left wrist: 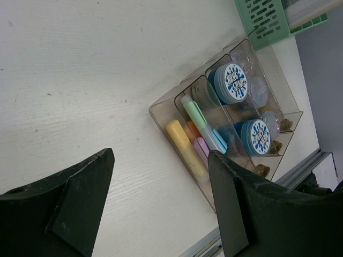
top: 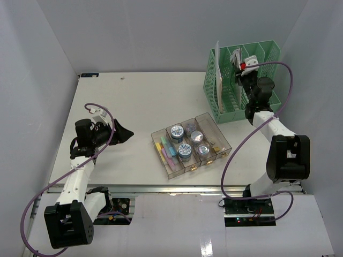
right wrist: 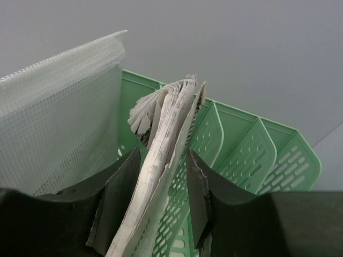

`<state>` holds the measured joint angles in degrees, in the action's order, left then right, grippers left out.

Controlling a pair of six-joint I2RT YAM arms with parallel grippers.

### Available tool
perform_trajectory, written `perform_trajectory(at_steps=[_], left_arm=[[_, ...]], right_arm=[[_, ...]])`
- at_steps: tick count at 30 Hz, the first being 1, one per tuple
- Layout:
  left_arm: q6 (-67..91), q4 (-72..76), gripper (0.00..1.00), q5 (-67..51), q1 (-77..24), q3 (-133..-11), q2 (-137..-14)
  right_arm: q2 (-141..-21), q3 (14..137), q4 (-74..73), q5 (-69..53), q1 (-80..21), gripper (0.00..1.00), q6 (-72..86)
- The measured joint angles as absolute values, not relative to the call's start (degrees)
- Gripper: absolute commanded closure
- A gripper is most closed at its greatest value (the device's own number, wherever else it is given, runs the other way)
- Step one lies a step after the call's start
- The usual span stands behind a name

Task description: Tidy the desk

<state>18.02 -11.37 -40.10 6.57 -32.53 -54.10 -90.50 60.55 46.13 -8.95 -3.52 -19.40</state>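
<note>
The right gripper (right wrist: pixel 161 209) seems clamped on a paper bundle (right wrist: pixel 166 123) standing in the green rack (right wrist: pixel 252 155), at the far right corner of the desk (top: pixel 139 101). It should lower the bundle straight (dividers crowd close). The left gripper (left wrist: pixel 161 198) hangs wide open, empty.

Robot lab test cell, not a real office. Plain white panel walls (top: pixel 161 32) box in a white counter (top: pixel 134 101) with an aluminium rail (top: pixel 177 188) on its front edge. Left arm (top: pixel 80 171) and right arm (top: pixel 278 139) are bolted there. Purple cable (top: pixel 292 80) loops loose. Exposed boards (top: pixel 246 210) at the bases, probably controller electronics, too small to tell. Office stuff is just props: green file rack (top: pixel 213 88), paper bundle (right wrist: pixel 161 160), clear tray (top: pixel 210 124).
</note>
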Motion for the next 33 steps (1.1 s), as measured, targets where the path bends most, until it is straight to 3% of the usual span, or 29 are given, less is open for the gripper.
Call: perform_trajectory(at_steps=[2, 4, 12, 14, 18, 22, 33], left_arm=[[18.0, -11.4, 0.18, -40.1, 6.6, -32.5, -54.2], [18.0, -11.4, 0.18, -40.1, 6.6, -32.5, -54.4], [18.0, -11.4, 0.17, -40.1, 6.6, -32.5, -54.7], [18.0, -11.4, 0.15, -40.1, 6.6, -32.5, -54.6], [17.8, -11.5, 0.03, -39.8, 6.6, -32.5, -53.9], [17.6, -11.5, 0.02, -39.6, 6.5, -32.6, -52.7], [17.7, -11.6, 0.02, -38.7, 6.5, -32.7, -50.8]], right_arm=[[-90.6, 60.7, 46.1, -9.2, -3.6, 0.87, -19.5], [-91.0, 60.7, 46.3, -8.6, -3.8, 0.75, -20.0], [-94.8, 61.8, 46.4, -3.3, -3.4, 0.04, -24.5], [-94.9, 62.0, 45.6, -2.5, -3.4, 0.10, -25.6], [-94.1, 62.7, 40.3, -1.0, -3.4, 0.10, -27.0], [-88.7, 62.8, 29.1, -0.8, -3.4, 0.10, -26.5], [-57.0, 50.8, 10.8, -19.0, -3.4, 0.10, -21.5]])
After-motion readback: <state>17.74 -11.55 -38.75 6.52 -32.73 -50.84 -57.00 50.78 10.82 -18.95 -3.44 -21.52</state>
